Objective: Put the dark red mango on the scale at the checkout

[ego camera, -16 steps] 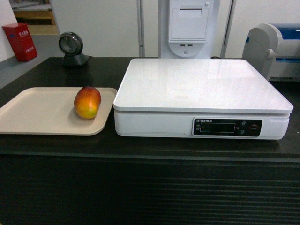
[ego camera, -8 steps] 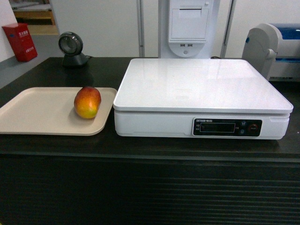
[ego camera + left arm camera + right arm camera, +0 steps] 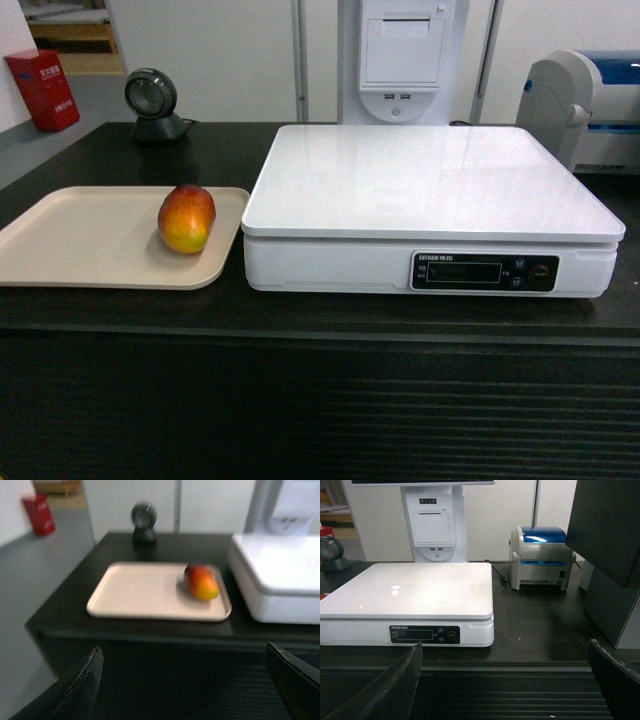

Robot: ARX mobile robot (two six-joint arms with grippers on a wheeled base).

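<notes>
Head view has the checkout (image 3: 150, 310) counter filling the lower frame, its ribbed front dark. On it, centre-right, sits the white scale (image 3: 430, 185); just beside it at left lies a beige tray (image 3: 80, 240). The dark red mango (image 3: 186, 218) rests on the tray's right end. Left gripper (image 3: 185, 680) and right gripper (image 3: 505, 680) each show fingers wide apart, holding nothing.

It was a shop checkout — a black tabletop (image 3: 220, 150) carried a white scale (image 3: 430, 200), a barcode scanner (image 3: 152, 100), a receipt-printer stand (image 3: 402, 55) and a blue-lidded label printer (image 3: 540, 557) — with a beige tray (image 3: 90, 235) beside the scale
</notes>
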